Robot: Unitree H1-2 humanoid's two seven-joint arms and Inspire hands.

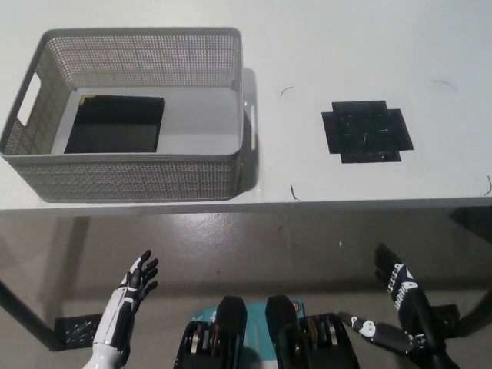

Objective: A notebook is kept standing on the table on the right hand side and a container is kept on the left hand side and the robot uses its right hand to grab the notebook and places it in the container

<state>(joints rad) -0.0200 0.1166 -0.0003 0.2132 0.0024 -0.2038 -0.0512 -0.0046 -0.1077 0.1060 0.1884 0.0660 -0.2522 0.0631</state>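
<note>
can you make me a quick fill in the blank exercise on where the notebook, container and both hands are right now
1. The black notebook lies flat inside the grey ____.
2. The container stands on the white table, to the ____ of the black cross-shaped mat in the picture.
3. The black right hand is open and holds ____.
4. The white left hand is open, below the table's ____ edge.

Missing words: container; left; nothing; front
</note>
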